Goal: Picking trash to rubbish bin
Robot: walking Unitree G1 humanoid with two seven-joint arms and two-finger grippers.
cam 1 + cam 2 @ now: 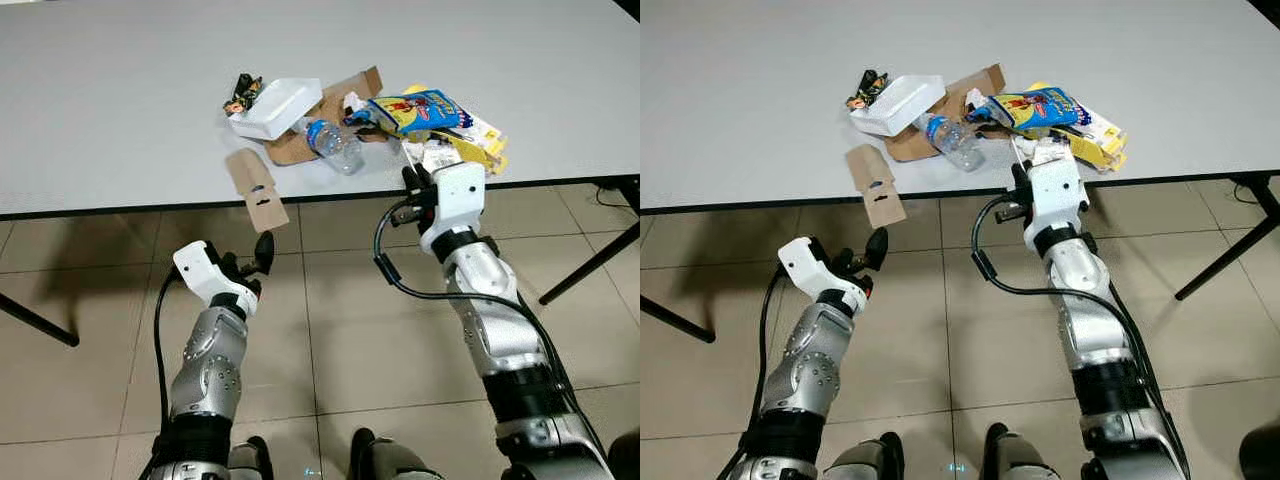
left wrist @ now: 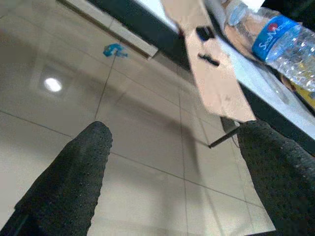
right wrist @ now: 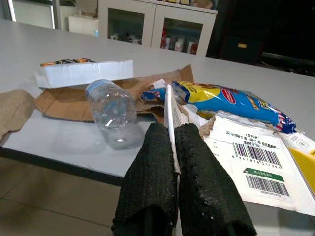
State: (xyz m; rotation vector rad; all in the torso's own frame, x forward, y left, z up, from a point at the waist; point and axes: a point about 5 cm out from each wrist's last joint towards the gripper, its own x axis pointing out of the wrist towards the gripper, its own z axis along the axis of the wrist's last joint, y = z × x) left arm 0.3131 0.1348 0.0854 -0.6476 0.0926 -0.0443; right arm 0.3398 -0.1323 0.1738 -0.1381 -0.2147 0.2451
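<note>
I see a pale grey table [image 1: 120, 110] w/ black edge, beige floor tiles [image 1: 90, 380]. White foam box [image 1: 275, 108], brown cardboard strip [image 1: 258, 190], clear bottle [image 1: 335, 146] w/ blue label, blue-yellow snack bag [image 1: 415, 108] w/ red print, white paper [image 3: 246, 162] w/ black barcodes and a green patch. Right gripper [image 3: 173, 147] fingers black, dotted texture.

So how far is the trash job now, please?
Early stage. Nothing looks binned: the plastic bottle, white foam box, blue snack bag and cardboard piece lie on the table. The right claw is shut on a thin white wrapper at the table edge. The left claw hangs open below.
</note>
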